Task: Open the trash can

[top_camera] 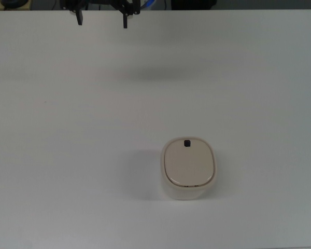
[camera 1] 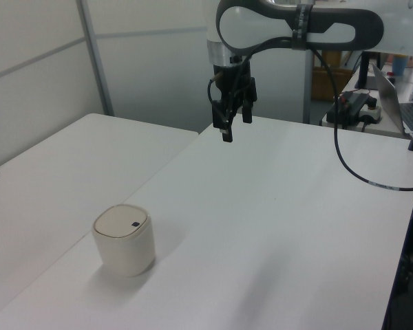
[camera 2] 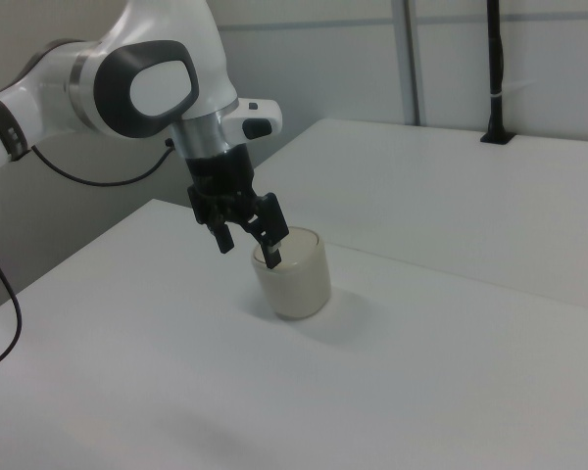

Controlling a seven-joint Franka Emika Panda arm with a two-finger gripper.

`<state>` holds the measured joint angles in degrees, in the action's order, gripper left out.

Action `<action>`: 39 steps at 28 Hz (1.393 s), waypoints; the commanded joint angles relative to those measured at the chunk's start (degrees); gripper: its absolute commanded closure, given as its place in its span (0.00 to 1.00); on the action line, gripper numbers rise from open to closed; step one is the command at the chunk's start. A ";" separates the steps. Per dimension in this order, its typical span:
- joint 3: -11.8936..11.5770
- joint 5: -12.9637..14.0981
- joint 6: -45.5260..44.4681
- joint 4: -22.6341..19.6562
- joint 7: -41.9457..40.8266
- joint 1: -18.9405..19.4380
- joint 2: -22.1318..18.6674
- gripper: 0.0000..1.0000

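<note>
Trash can [top_camera: 188, 167] seen lower right of centre in top view, lid closed. Judged light, rigid, smooth plastic; black button [top_camera: 187, 143] to be pressed, body not gripped. Gripper [top_camera: 102, 21] at top edge, fingers apart, empty.

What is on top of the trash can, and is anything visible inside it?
A flat lid covers the trash can, with a small black button at one edge. Nothing else rests on it. The closed lid hides the inside, so its contents cannot be seen.

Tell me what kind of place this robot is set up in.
Probably a lab or office workspace: a white table bearing only a small trash can, pale partition walls behind it, and a side desk with a laptop and cables.
</note>
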<state>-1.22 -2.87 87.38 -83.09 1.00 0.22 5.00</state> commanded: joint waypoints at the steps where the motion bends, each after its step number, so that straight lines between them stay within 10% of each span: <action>1: -0.10 0.93 -2.91 0.47 -1.44 -0.05 -0.16 0.00; 6: -0.27 1.02 -2.75 0.38 -4.50 -0.13 0.01 0.29; 8: -0.27 1.20 -2.75 0.29 -8.02 -0.13 0.01 0.81; 10: -0.36 1.37 -2.66 0.29 -9.26 -0.39 0.10 1.00; 39: -0.01 4.27 1.55 0.21 -9.53 -0.92 1.50 1.00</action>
<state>-1.43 -0.12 86.39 -83.09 -6.66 -0.49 5.39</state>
